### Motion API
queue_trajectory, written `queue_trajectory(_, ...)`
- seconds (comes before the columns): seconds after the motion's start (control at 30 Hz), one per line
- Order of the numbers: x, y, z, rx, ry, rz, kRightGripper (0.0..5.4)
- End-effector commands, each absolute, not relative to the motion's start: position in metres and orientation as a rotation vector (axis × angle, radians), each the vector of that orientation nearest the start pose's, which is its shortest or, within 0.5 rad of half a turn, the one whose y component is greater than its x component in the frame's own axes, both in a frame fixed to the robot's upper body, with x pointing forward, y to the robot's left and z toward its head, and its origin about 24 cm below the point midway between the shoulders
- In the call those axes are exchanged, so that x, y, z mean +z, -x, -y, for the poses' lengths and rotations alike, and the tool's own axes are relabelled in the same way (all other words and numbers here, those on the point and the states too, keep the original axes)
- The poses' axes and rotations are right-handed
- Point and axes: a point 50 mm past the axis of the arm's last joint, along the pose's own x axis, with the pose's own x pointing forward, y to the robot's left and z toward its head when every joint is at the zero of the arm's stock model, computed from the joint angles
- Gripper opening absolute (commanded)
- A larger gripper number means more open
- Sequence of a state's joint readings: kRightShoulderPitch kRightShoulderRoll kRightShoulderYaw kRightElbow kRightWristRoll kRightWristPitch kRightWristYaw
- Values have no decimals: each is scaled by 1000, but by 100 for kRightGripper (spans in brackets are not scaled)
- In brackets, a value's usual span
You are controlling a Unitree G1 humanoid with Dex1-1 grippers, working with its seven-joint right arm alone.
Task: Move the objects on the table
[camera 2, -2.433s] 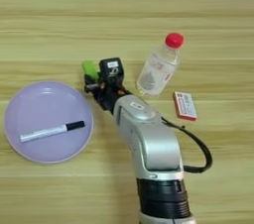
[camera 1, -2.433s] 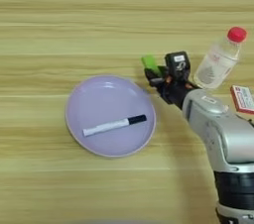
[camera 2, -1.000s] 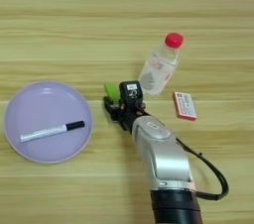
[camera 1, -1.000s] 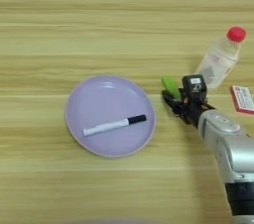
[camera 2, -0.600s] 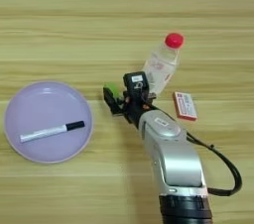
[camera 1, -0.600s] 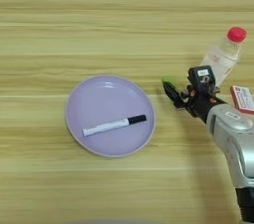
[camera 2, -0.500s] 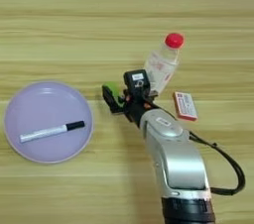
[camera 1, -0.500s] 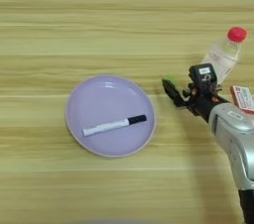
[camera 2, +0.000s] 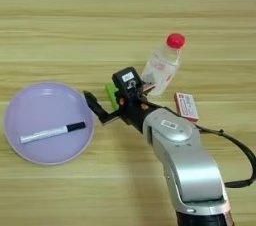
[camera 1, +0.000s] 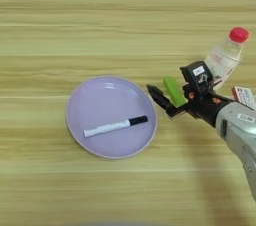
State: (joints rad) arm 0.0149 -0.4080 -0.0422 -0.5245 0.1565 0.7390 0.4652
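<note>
On the table (camera 1: 100, 15), right of centre, the right gripper (camera 1: 175, 95) reached leftward with its two black fingers spread apart. The green block (camera 1: 174, 91) lay on the table below them, its upper part showing above the near finger (camera 1: 161, 100). The block lay tilted, just beside the right rim of the lavender plate (camera 1: 80, 115), which sat left of centre. A white marker (camera 1: 115, 126) with its black cap pointing right lay inside the plate, slightly slanted. Behind the gripper, to the right, the clear bottle (camera 2: 161, 68) lay with its red cap pointing up and away, close to the gripper's black body. A small red-and-white card or box (camera 2: 186, 106) rested near the bottle's base, beside the silver forearm (camera 2: 180, 155).
</note>
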Motion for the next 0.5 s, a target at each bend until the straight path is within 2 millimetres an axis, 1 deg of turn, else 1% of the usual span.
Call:
queue_trajectory(0.03,119,-227,173,590,295,-217,536)
queue_trajectory(0.13,118,-221,164,695,307,-243,536)
queue_trajectory(0.3,117,-211,152,803,333,-272,536)
queue_trajectory(0.5,105,-208,137,912,409,-340,536)
